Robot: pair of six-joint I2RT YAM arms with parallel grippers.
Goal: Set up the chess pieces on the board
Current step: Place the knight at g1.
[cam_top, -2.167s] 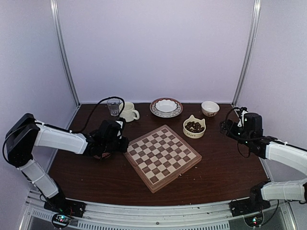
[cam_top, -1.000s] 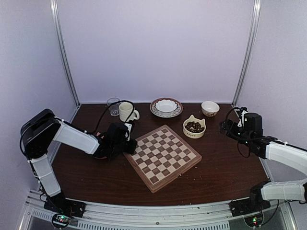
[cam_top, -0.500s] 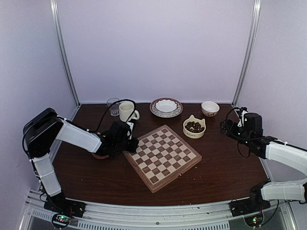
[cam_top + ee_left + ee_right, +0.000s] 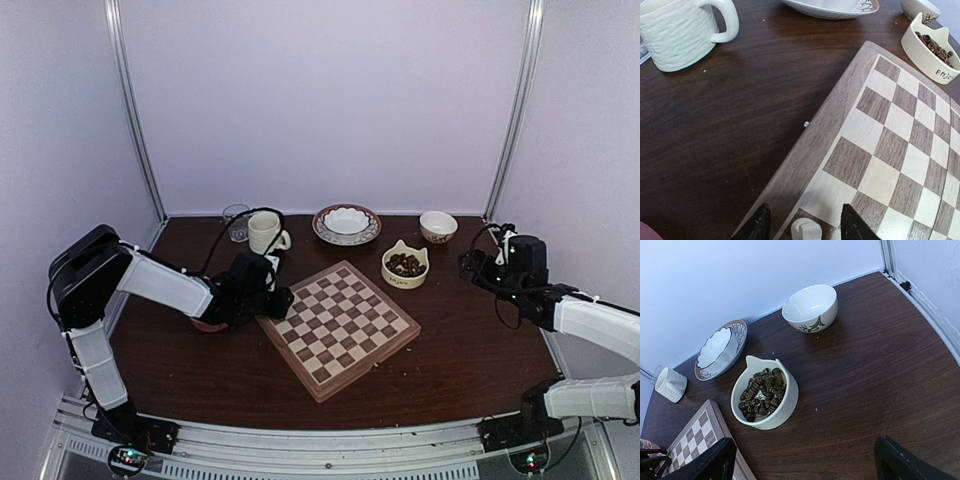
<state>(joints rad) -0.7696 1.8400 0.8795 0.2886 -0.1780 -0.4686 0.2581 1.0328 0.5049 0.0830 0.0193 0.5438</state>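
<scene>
Hovering low at the left corner of the board (image 4: 340, 325), the left gripper (image 4: 272, 298) is seen from the top view right at the pale rim. The right gripper (image 4: 470, 268) hangs well apart, toward the right edge of the table (image 4: 470, 350), beyond a cat-eared bowl (image 4: 405, 266) holding the dark pieces (image 4: 406, 263).

From the left wrist, 1 pale chess piece (image 4: 806, 231) stands upright on the board's corner square between the 2 black fingers (image 4: 758, 227). The jaws stand apart, with board showing on each side of the piece, so nothing is clamped. A white mug (image 4: 682, 32) sits well off toward the table's far edge.

From the right wrist, that gripper's jaws gape wide over bare table with nothing between them; the bowl of dark pieces lies ahead.

The piece is probably very light, stiff, smooth-turned wood on a narrow base, so it should tip or skid at a slight nudge. The safest hold looks like the waist under the head, fingers square on either side and closing gently.
</scene>
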